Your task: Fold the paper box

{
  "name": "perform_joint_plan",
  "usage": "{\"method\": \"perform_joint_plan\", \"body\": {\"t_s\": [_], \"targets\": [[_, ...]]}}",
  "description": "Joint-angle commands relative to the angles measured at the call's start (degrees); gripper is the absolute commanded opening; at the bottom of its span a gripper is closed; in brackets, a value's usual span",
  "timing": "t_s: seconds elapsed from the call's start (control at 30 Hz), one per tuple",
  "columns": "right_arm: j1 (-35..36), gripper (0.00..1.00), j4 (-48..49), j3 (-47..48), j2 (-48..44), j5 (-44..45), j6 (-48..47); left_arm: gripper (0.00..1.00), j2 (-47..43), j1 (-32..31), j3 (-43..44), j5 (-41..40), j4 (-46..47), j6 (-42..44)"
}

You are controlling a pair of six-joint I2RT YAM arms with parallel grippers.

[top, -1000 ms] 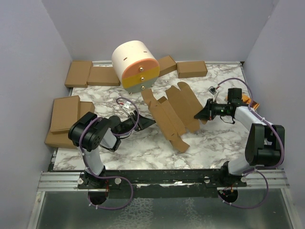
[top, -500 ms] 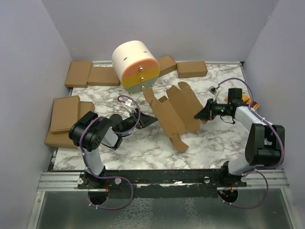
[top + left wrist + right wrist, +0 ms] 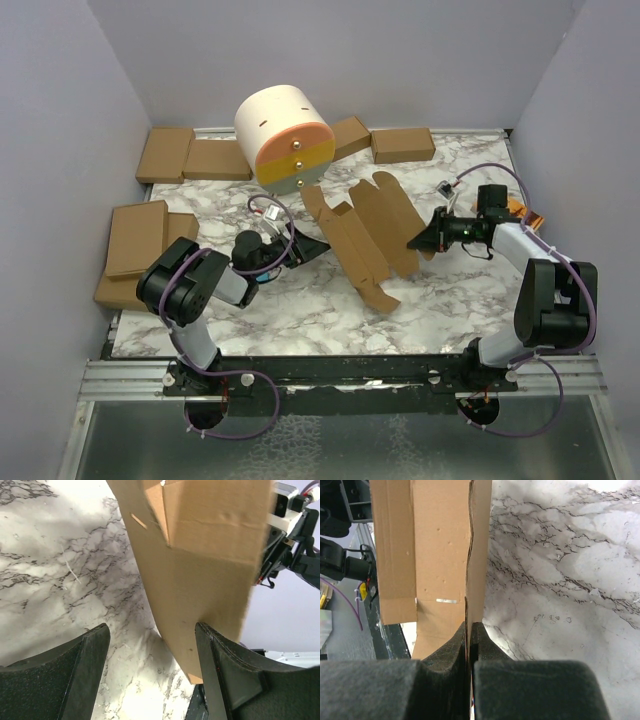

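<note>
Left end effector (image 3: 150,630), jaws wide apart, paper box (image 3: 200,570) just ahead over marble table (image 3: 60,580).

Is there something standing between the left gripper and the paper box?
Nothing visible. The open left gripper is at the paper box, whose edge reaches between its fingers above the marble table. The right gripper is shut on the opposite edge.

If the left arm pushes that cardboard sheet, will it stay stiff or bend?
Probably bends at its creases; the paper box shows raised panels. Likely light: the right pincer holds it by one thin edge, so a push may swing it.
</note>
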Motion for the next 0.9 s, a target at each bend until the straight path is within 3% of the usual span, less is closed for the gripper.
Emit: {"method": "perform_joint_plan", "body": {"t_s": [0.0,0.4,0.6,0.87], "targets": [[0.87,0.01,0.30,0.14,0.18,-2.13,-1.17,0.72,-1.94,-0.43,1.59,-2.85,-4.66,2.52],[1.92,0.01,0.74,0.69,-0.29,-0.17,-0.39,0.72,-2.73,-0.81,1.07,-3.04,-4.65,2.60],[0.61,0.01,0.95,1.12,-1.45,0.73,0.47,0.72,-7.29,0.29,-2.03,-1.93,-5.36,3.31],[-0.96,0.01,0.68,2.76,-5.13,-2.27,-0.49,0.72,-9.05,1.05,-4.54,-0.68,-7.63,4.75]]}}
